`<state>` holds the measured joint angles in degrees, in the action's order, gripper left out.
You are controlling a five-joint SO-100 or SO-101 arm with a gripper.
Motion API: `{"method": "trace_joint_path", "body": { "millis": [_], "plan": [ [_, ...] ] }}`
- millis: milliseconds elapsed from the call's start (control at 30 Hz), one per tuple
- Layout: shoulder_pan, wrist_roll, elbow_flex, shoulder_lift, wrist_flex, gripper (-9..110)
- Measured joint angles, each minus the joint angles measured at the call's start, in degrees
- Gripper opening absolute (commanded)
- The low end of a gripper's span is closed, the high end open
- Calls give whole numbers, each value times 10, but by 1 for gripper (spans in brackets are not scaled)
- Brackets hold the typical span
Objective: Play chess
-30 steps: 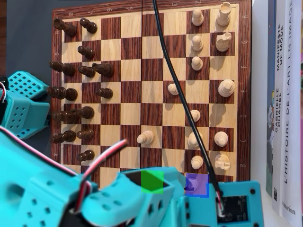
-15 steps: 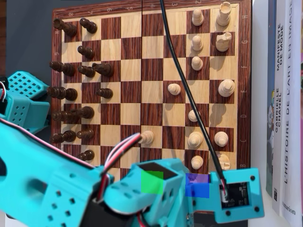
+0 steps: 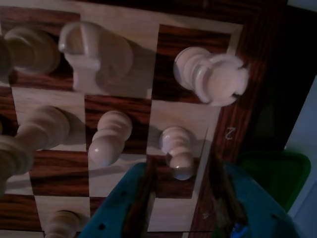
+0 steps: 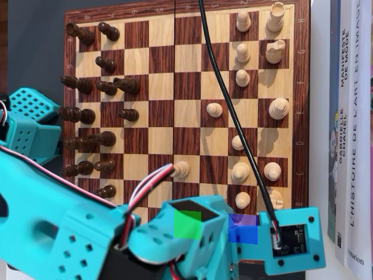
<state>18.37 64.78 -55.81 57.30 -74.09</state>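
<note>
My fingers (image 3: 181,198) are slightly open and empty, straddling a pale pawn (image 3: 177,151) without touching it; it stands upright on the chessboard's (image 3: 233,124) corner squares.

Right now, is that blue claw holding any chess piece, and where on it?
Nothing is held. In the wrist view the gripper is open, its teal fingers either side of a white pawn without touching it.

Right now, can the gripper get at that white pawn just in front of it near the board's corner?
Probably yes. In the wrist view the gripper is open, its fingers either side of the white pawn, with nothing between them. The rook and neighbouring pawn stand clear of the fingers.
</note>
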Motion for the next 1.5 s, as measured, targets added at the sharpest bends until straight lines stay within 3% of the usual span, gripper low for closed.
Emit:
{"method": "trace_joint_path", "body": {
  "millis": [1367, 1500],
  "plan": [
    [0, 0, 41, -41, -16, 16],
    [0, 0, 41, -41, -16, 10]
  ]
}}
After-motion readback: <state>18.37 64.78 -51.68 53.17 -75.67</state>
